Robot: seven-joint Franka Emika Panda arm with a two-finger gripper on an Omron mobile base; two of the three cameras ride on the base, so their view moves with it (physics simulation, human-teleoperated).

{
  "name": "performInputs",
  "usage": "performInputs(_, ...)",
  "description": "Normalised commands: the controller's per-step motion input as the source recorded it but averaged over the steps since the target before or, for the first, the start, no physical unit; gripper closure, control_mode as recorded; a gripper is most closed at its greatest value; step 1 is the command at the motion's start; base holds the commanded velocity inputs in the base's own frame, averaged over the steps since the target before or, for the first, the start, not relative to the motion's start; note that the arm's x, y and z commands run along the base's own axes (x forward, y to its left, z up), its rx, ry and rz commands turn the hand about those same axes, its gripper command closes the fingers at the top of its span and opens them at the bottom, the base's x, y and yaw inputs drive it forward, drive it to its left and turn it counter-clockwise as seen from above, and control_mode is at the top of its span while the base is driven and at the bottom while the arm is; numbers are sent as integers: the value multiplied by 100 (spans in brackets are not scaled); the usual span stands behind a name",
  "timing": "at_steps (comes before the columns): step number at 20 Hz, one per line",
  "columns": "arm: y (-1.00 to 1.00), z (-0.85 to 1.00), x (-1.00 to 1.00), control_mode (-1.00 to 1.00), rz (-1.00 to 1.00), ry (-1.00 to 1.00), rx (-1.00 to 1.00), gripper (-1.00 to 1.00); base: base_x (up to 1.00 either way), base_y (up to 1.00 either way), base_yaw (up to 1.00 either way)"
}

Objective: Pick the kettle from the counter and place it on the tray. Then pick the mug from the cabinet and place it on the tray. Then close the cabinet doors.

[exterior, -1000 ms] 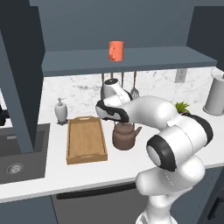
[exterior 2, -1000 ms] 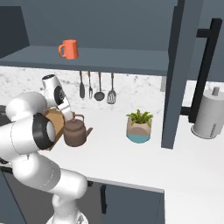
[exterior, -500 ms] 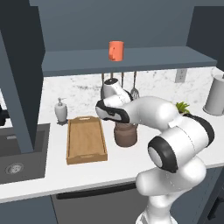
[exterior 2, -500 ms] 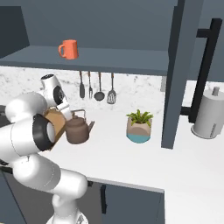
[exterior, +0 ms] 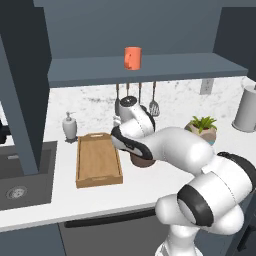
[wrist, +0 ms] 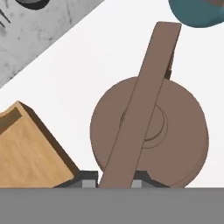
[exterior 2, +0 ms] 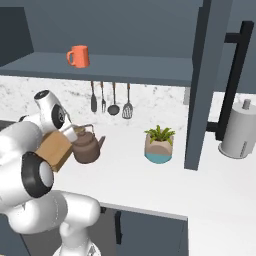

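Compared with one second before, the arm has come lower over the kettle (exterior 2: 87,146) and its fingers, which stood wide apart then, are now closed on the arched handle; in the hand view the handle runs down between the two finger tips. The kettle has tilted a little; nothing else has changed place.

Going from the biggest thing to the smallest: the cabinet (exterior: 140,67) is open, and in the right base view one of the cabinet doors (exterior 2: 206,85) stands out toward the camera. The counter (exterior 2: 150,177) carries the kettle, which sits just beside the right edge of the tray (exterior: 97,160), not on it. The tray has nothing on it. The mug (exterior: 132,57) stands on the cabinet shelf, well apart from the gripper (wrist: 114,183).

So, as I judge it, only the grasp of the kettle is made. Lifting it onto the tray, fetching the mug and closing the doors are all left to do.
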Motion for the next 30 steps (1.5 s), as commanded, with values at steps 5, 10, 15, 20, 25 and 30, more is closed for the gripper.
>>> performInputs(5,0,42,-15,-100,0,-22,8,100,0,0,0)
performInputs(10,8,43,-1,-100,3,-9,12,100,0,0,0)
performInputs(15,34,15,-6,-100,8,-6,7,100,0,0,0)
performInputs(20,48,18,-4,-100,7,-5,5,100,0,0,0)
performInputs(25,45,9,0,-100,6,-1,3,100,0,0,0)
performInputs(30,46,0,6,-100,1,0,2,100,0,0,0)
